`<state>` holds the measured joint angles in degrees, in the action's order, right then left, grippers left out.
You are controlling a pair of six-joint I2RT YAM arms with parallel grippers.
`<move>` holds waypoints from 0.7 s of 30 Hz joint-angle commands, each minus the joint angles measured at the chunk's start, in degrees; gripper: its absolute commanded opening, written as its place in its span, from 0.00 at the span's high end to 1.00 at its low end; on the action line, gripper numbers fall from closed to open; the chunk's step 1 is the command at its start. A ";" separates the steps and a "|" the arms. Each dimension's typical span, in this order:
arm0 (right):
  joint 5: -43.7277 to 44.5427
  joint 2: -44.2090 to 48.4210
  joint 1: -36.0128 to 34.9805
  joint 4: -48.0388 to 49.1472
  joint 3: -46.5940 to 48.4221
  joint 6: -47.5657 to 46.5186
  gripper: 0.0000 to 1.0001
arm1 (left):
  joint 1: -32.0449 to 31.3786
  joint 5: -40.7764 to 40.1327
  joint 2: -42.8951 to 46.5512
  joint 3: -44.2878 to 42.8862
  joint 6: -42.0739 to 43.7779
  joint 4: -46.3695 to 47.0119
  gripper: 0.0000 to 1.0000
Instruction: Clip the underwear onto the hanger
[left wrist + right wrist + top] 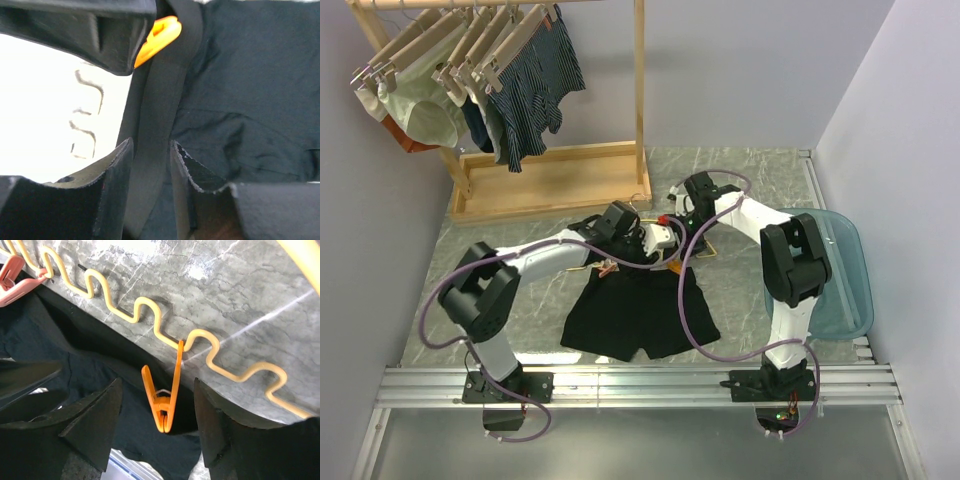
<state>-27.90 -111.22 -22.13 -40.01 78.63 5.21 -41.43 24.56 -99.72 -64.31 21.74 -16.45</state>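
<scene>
Overhead view: the underwear [635,310] is laid flat on the marble table [735,300], waistband towards the far side, where both arms meet above it. The hanger [143,300] is laid on the table along that waistband, its wavy lower bar running diagonally through the right wrist view. An orange clip [162,400] is hung from this bar over the black fabric, and a paler clip [12,275] is seen further along the bar, at the frame's upper left. The right gripper [157,385] is spread wide, one finger to each side of the orange clip and apart from it. The left gripper [151,145] is drawn narrow, the waistband lying beneath its fingers [112,190]; an orange clip [157,35] is visible just beyond them. A translucent blue bin [850,300] is set at the table's right edge, beside the right arm; only its own tinted floor is seen in it. On the wooden rack [550,180] at the far left, beige clip hangers are hung, carrying dark striped shorts [535,80] and a pale green garment [425,115].
</scene>
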 commanded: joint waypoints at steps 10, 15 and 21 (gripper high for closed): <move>3.20 10.58 -0.28 -1.30 2.93 -6.25 0.25 | 5.74 5.06 17.36 2.52 -11.53 1.94 0.53; 6.80 9.62 -0.11 -2.17 5.74 -9.34 0.27 | 11.80 6.73 19.65 2.88 -13.04 1.16 0.51; 8.21 6.63 -0.28 -9.47 8.48 -9.43 0.33 | 12.52 9.10 18.51 4.45 -9.08 -0.96 0.51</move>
<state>-21.69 -104.29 -22.13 -44.80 85.80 -2.98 -28.01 30.04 -81.28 -61.43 11.33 -17.43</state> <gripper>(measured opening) 0.676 0.486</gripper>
